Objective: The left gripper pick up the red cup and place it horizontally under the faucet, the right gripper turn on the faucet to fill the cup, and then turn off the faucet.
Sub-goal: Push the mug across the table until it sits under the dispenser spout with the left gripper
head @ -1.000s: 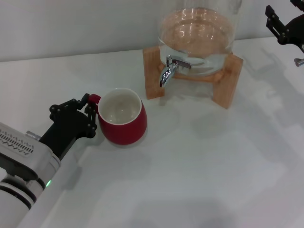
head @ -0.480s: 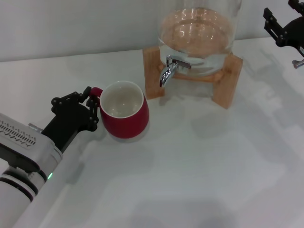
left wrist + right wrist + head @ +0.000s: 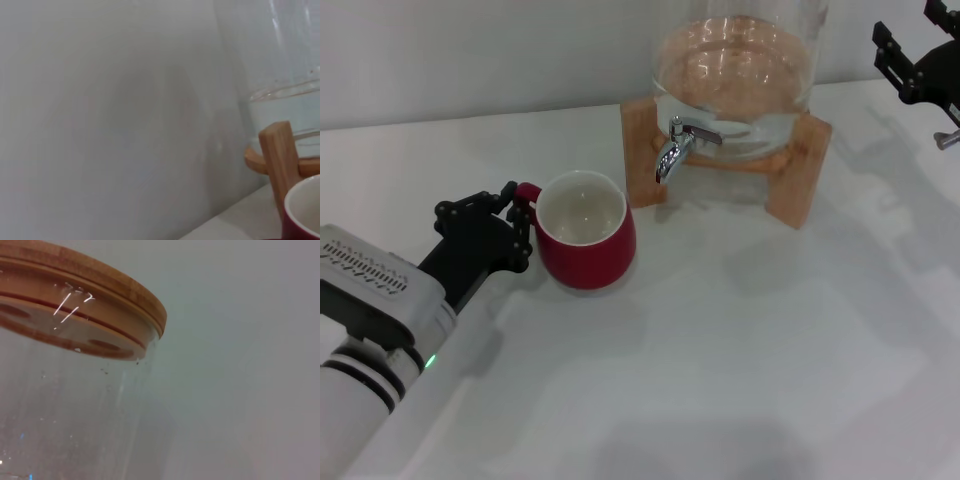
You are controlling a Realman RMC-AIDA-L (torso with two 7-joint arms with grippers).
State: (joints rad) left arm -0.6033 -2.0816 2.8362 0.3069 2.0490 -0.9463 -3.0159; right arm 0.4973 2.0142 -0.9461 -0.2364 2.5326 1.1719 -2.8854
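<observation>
The red cup (image 3: 588, 250) is upright, its white inside empty, left of and nearer than the faucet (image 3: 672, 148). My left gripper (image 3: 520, 212) is shut on the cup's small red handle from the left. In the left wrist view only the cup's rim (image 3: 304, 210) shows at one corner. The silver faucet sticks out from the glass jar (image 3: 740, 70) on its wooden stand (image 3: 642, 150); its spout points down, with no water running. At the far right, my right gripper (image 3: 917, 55) hangs open above the table, apart from the faucet.
The jar holds water and has a wooden lid (image 3: 85, 295), seen close in the right wrist view. A pale wall (image 3: 470, 50) runs behind the white table (image 3: 740, 350). The stand's leg (image 3: 277, 155) is just beyond the cup.
The left gripper has carried the cup a little to the right and farther back, toward the faucet. The right gripper has barely shifted.
</observation>
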